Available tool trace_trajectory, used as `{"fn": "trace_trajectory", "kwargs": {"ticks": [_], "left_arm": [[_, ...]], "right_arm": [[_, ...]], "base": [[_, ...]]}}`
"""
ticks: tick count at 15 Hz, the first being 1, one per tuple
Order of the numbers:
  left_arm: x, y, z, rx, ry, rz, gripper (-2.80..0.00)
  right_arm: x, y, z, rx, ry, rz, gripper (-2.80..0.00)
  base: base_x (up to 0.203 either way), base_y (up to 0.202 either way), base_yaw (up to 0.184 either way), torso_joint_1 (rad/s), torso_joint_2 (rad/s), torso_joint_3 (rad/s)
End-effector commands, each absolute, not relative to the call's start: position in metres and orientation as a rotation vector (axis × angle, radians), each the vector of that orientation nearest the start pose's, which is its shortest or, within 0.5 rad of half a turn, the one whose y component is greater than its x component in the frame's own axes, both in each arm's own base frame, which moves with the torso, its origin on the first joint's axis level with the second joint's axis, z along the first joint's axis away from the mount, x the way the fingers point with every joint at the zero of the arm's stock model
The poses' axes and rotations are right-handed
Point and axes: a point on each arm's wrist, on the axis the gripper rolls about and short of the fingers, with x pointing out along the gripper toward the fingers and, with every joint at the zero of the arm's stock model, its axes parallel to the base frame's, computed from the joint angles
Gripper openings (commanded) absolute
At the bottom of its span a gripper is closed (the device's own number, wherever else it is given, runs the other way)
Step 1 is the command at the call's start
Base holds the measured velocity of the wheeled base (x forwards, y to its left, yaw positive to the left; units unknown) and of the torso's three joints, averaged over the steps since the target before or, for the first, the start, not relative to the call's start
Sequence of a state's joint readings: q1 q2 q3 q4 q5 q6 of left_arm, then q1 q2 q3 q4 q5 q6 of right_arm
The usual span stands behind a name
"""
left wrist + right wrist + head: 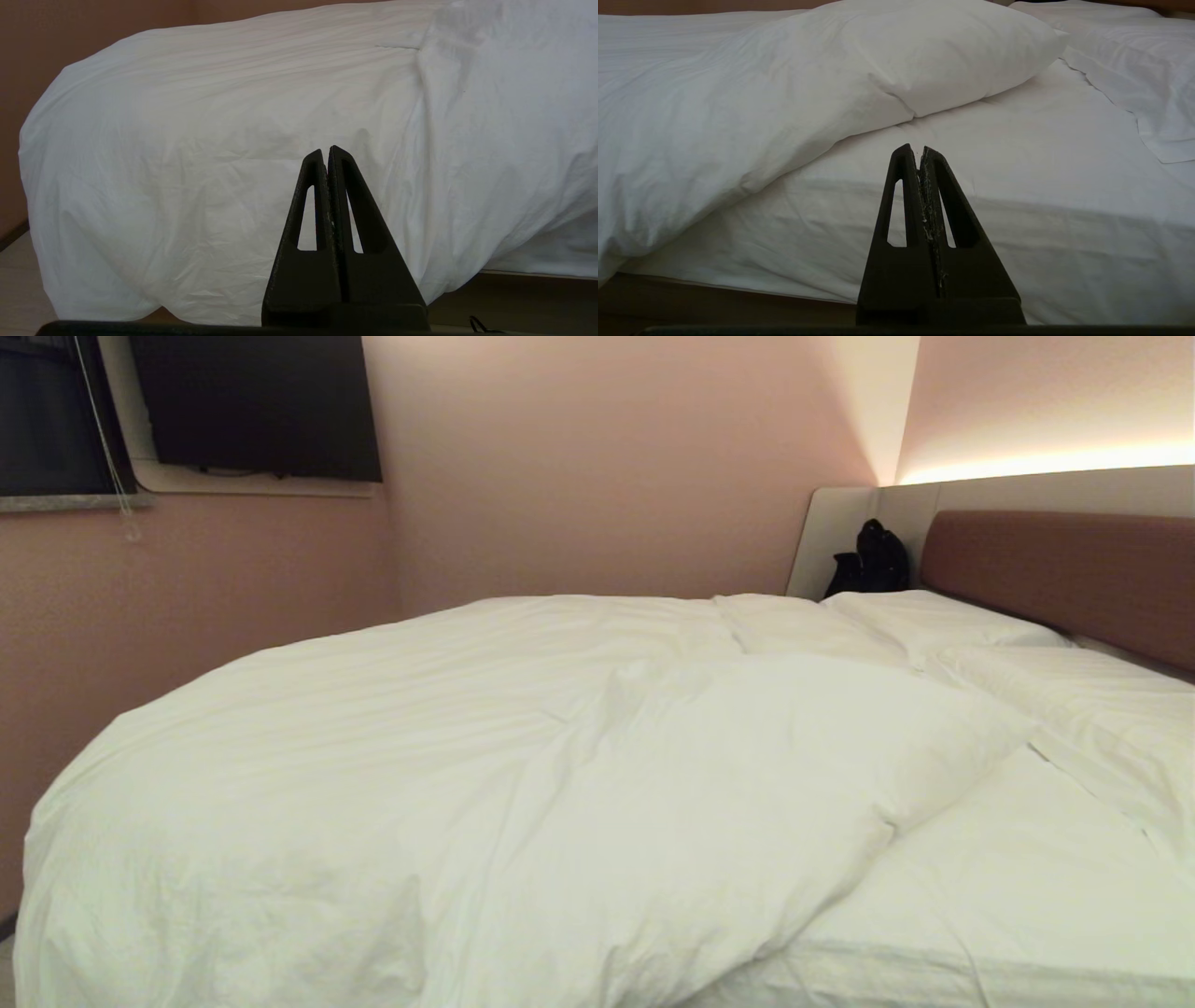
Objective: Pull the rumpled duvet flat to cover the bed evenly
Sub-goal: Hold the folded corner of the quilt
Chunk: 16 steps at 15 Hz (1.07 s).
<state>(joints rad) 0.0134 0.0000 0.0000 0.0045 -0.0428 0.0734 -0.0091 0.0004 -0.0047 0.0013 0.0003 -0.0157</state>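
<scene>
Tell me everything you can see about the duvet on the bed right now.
The duvet is white, thick and puffy, with soft wrinkles in what looks like cotton. It lies bunched over the left part of the bed, draping over the near left corner toward the floor. Its right edge runs diagonally, one corner folded toward the pillows, leaving the mattress sheet bare on the near right. Neither gripper touches it.

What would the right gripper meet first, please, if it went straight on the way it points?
Probably the bare sheet at the mattress edge; the right gripper is shut, and depth is unclear.
</scene>
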Motion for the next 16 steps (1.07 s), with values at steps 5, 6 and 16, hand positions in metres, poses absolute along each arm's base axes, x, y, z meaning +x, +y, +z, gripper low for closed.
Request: {"fn": "trace_trajectory", "kwargs": {"ticks": [5,6,16], "left_arm": [[-0.023,-0.001,0.075,0.073,0.005,-0.029,-2.80],[-0.023,-0.001,0.075,0.073,0.005,-0.029,-2.80],[-0.023,-0.001,0.075,0.073,0.005,-0.029,-2.80]], "right_arm": [[-0.026,0.002,0.128,-0.010,0.018,0.073,-2.80],[-0.020,0.003,0.142,0.004,0.058,0.104,-2.80],[0.181,0.006,0.234,0.156,0.350,0.256,-2.80]], "base": [[0.000,0.000,0.000,0.000,0.00,0.000],[0.000,0.000,0.000,0.000,0.00,0.000],[0.000,0.000,0.000,0.000,0.00,0.000]]}}
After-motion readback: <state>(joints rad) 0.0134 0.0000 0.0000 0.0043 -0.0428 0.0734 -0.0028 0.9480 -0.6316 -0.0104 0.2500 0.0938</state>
